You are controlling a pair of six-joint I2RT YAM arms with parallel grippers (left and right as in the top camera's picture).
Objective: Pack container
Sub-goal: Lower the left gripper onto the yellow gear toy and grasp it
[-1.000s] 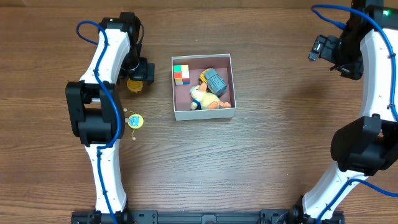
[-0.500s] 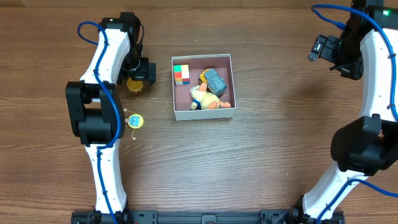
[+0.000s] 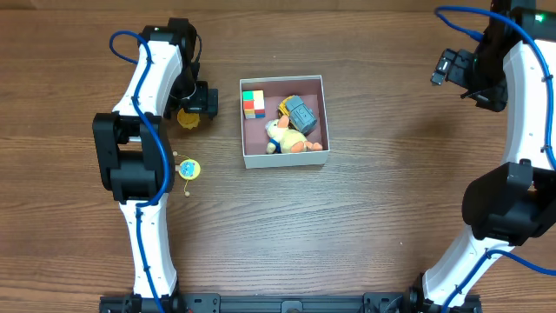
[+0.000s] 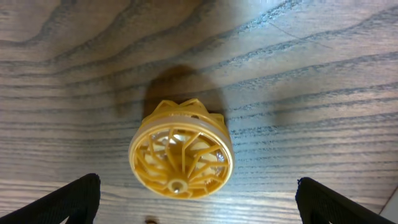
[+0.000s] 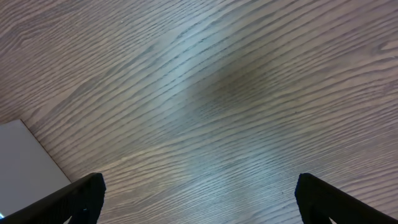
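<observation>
Yellow spoked wheel (image 4: 180,155) low centre, between jaws of the spread-wide left gripper (image 4: 199,204) — round, likely to squirt sideways if pinched off-centre. Right gripper (image 5: 199,202) likewise released, empty.

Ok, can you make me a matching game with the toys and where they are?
Things:
1 cube
2 wheel
3 disc
4 duck

Places:
A on the table, under the left tool
B near side of the box
C far left corner of the box
D alone on the table, beside the left arm

Pairs: 1-C, 2-A, 3-D, 4-B
</observation>
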